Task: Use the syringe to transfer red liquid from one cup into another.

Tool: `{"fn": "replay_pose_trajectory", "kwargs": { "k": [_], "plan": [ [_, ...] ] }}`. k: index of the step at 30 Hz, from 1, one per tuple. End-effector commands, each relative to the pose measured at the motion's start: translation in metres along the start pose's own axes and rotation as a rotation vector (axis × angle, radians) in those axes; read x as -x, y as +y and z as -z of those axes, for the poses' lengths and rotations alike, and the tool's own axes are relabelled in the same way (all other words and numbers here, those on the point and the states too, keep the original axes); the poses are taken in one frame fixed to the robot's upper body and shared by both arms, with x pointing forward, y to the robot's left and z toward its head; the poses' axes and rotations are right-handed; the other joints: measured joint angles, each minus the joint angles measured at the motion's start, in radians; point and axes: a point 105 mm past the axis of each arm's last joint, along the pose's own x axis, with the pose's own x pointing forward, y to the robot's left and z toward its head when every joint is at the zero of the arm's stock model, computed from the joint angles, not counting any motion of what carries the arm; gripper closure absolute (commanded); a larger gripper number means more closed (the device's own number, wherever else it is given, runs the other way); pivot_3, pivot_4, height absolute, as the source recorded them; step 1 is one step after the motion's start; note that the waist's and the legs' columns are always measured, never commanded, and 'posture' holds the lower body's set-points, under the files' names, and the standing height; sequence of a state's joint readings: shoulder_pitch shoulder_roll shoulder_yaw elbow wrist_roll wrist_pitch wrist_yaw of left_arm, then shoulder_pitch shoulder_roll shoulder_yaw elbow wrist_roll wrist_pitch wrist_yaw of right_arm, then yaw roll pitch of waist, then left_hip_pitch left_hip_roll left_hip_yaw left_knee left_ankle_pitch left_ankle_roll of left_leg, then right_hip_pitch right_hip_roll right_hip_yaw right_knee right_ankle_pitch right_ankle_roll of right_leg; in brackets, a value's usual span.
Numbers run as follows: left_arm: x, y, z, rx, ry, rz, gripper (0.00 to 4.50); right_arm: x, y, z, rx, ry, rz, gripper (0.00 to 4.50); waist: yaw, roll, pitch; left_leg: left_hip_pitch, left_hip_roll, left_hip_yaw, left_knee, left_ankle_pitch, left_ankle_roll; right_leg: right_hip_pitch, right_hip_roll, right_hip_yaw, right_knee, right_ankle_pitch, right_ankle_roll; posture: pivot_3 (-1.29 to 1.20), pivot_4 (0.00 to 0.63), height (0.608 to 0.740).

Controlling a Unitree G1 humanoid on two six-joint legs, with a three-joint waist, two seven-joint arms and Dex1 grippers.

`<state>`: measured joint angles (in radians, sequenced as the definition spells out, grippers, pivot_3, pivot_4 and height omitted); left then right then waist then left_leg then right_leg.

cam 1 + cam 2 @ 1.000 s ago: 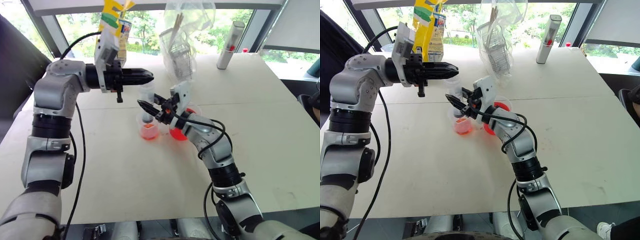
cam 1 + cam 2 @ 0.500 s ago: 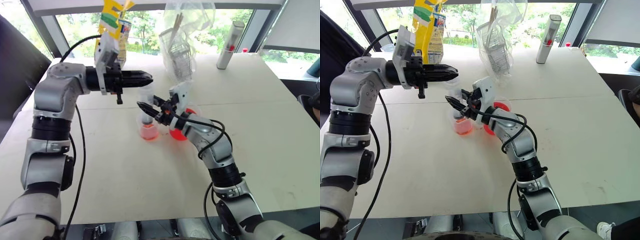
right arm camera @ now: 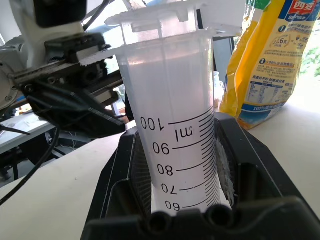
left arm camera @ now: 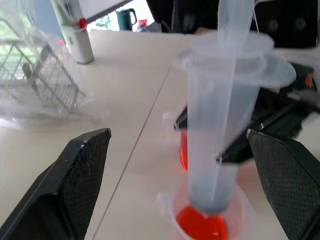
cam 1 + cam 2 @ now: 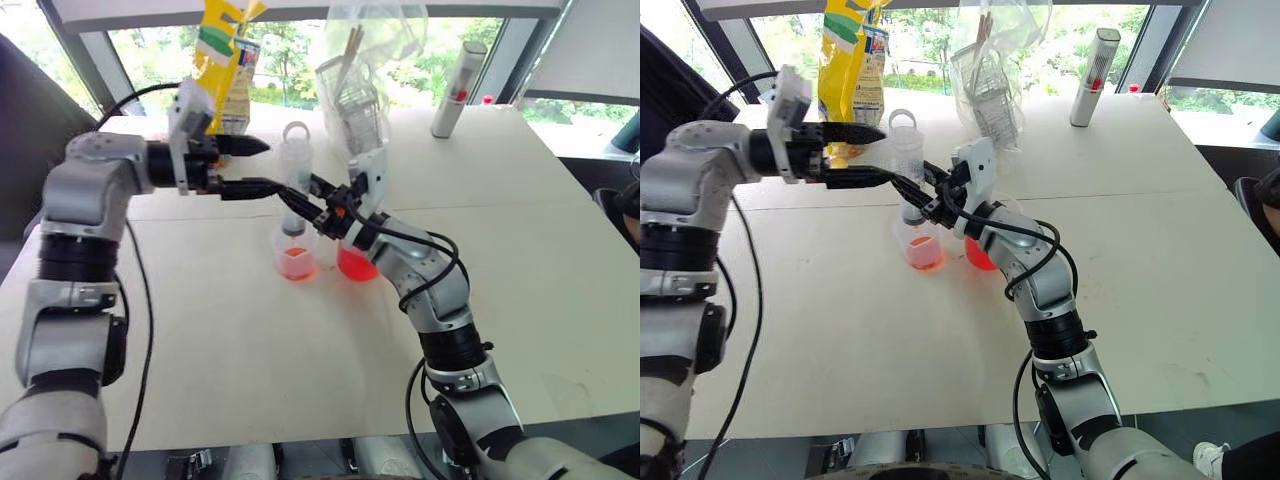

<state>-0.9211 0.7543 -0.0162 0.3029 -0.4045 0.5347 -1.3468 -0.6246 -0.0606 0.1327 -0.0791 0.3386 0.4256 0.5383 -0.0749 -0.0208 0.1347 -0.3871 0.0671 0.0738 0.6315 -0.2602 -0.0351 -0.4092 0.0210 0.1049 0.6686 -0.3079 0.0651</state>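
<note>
Your tabletop (image 5: pixel 250 380) fills the lower frame. At centre, your right gripper (image 5: pixel 322 205) has its fingers clamped on the syringe (image 5: pixel 294 185), upright, nozzle down in the small cup (image 5: pixel 297 258); the beaker (image 5: pixel 357 262) of red liquid (image 5: pixel 356 266) sits just right of it. Upper left, your left gripper (image 5: pixel 262 166) has fingers spread beside the barrel. Knock that syringe and the light cup could tip and spill.
</note>
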Motion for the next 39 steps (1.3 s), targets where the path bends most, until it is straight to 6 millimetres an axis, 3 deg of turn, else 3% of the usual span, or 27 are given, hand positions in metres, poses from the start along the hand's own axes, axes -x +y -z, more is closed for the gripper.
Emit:
{"fn": "replay_pose_trajectory", "kwargs": {
  "k": [1,6,9,12,18,21,25,33,39],
  "plan": [
    [0.010,-0.012,0.004,-0.034,0.044,0.051,0.03,-0.001,0.008,-0.024,0.039,-0.089,-0.032,3.11,0.004,0.000,0.000,0.000,0.000,0.000,0.000,0.000,0.000,0.000,0.000,-0.001,0.000,0.000,0.000,0.00,0.150,0.739],
    [0.013,-0.028,0.027,-0.048,0.147,0.118,0.03,0.000,0.003,-0.037,0.065,-0.097,-0.015,3.11,0.007,0.000,0.000,-0.002,0.000,0.000,0.001,0.000,0.000,0.001,-0.002,-0.001,-0.001,0.000,0.000,0.00,0.150,0.739],
    [0.011,-0.029,0.030,-0.052,0.157,0.127,0.03,0.003,-0.002,-0.049,0.101,-0.074,0.003,3.11,0.006,0.000,0.000,-0.002,0.000,0.000,0.002,0.000,0.000,0.001,-0.003,-0.001,-0.001,0.000,0.000,0.00,0.150,0.739],
    [0.007,-0.030,0.032,-0.062,0.161,0.143,0.03,0.013,-0.010,-0.075,0.108,-0.060,0.033,3.11,0.006,0.000,0.000,-0.002,-0.001,0.000,0.001,0.000,0.000,0.000,-0.003,-0.001,-0.001,0.000,0.000,0.00,0.150,0.739],
    [0.002,-0.031,0.031,-0.087,0.156,0.167,0.03,0.046,-0.055,-0.127,0.070,0.077,0.237,3.11,0.007,0.000,0.000,-0.002,0.000,0.000,0.001,0.000,0.000,0.000,-0.003,-0.001,-0.001,0.000,0.000,0.00,0.150,0.739],
    [0.000,-0.031,0.029,-0.097,0.144,0.176,0.03,0.072,-0.088,-0.135,0.013,0.233,0.412,3.11,0.006,0.000,0.000,-0.002,0.000,0.000,0.000,0.000,0.000,0.000,-0.003,0.000,-0.002,0.000,0.000,0.00,0.150,0.739],
    [-0.004,-0.032,0.027,-0.112,0.131,0.183,0.03,0.109,-0.112,-0.099,-0.058,0.518,0.558,3.11,0.006,-0.001,0.000,-0.002,-0.001,0.002,-0.001,0.000,0.001,0.000,-0.003,0.001,-0.004,0.000,-0.001,0.00,0.150,0.739],
    [-0.008,-0.030,0.021,-0.133,0.108,0.169,0.03,0.163,-0.133,0.004,-0.298,0.889,0.667,3.11,0.005,0.000,0.000,-0.002,-0.001,0.002,-0.001,-0.001,0.002,-0.001,0.000,0.002,-0.004,0.000,0.000,0.00,0.150,0.739],
    [-0.006,-0.033,0.020,-0.130,0.103,0.161,0.03,0.178,-0.148,0.036,-0.370,1.008,0.722,3.11,0.004,0.000,0.000,-0.002,-0.001,0.003,-0.001,-0.001,0.002,-0.001,0.000,0.002,-0.004,0.000,0.000,0.00,0.150,0.739]
  ]
}}
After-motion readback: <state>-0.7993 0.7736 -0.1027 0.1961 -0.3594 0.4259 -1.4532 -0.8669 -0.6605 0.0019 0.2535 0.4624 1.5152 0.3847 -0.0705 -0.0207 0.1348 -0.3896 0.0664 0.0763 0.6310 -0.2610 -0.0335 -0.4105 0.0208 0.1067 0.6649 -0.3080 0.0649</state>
